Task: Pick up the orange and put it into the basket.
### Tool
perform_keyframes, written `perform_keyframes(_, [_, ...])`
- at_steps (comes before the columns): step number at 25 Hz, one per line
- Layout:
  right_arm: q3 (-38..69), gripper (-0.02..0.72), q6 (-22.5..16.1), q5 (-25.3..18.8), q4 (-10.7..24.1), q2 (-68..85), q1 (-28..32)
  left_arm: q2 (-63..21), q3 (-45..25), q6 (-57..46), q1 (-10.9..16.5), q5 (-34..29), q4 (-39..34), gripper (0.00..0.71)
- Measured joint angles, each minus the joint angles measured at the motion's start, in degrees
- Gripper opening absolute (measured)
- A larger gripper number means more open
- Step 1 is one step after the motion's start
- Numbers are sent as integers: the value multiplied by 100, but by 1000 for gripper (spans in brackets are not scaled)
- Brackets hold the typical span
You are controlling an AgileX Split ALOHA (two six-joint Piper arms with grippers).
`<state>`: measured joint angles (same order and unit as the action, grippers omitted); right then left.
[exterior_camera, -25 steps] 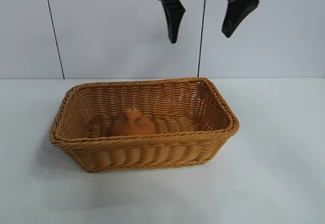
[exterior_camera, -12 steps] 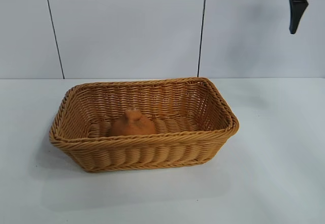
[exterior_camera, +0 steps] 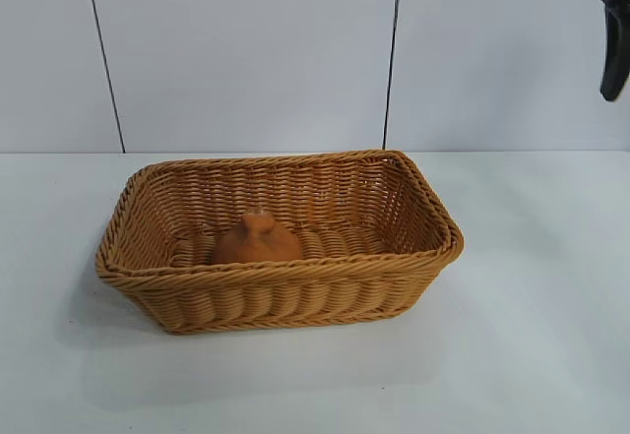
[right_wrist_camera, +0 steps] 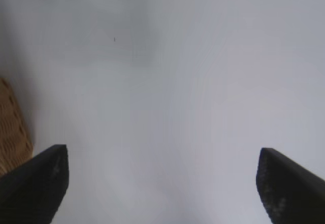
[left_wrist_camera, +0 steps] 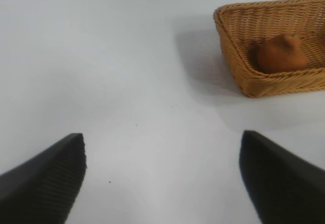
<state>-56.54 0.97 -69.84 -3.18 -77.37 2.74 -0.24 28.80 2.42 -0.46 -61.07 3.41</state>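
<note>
The orange [exterior_camera: 258, 240] lies inside the basket [exterior_camera: 281, 301], on its floor near the front wall, with its knobby top up. One black fingertip [exterior_camera: 614, 50] of my right gripper shows high at the exterior view's right edge, far from the basket. In the right wrist view the right gripper [right_wrist_camera: 162, 150] stands open and empty over bare table, with a bit of the basket [right_wrist_camera: 10, 132] at one edge. My left gripper [left_wrist_camera: 162, 137] is open and empty over the table, well away from the basket [left_wrist_camera: 238, 69] and the orange [left_wrist_camera: 282, 55].
The basket stands at the middle of a white table [exterior_camera: 532, 355] in front of a white panelled wall [exterior_camera: 246, 50]. Bare tabletop lies on all sides of the basket.
The right gripper, open above the basket's back right a second ago, has moved right and is almost out of the exterior view. Orange and basket have not moved.
</note>
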Motion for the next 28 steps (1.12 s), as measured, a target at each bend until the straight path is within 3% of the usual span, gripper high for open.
perform_keyframes(3, [955,694,8,29,0,1008,0,0,0,0,0,0,0,589])
perform_keyframes(8, [2278,694,41,463,-5,2813,0,0,0,0,0,0,0,589])
perform_keyframes(14, [2684,694,45,1217,-18,4951,0,0,0,0,0,0,0,589])
perform_keyframes(20, [2843,694,45,1129,7,6151,0,0,0,0,0,0,0,589])
perform_keyframes(28, [2843,694,45,1129,2,6502,-33,0,0,0,0,0,0,589])
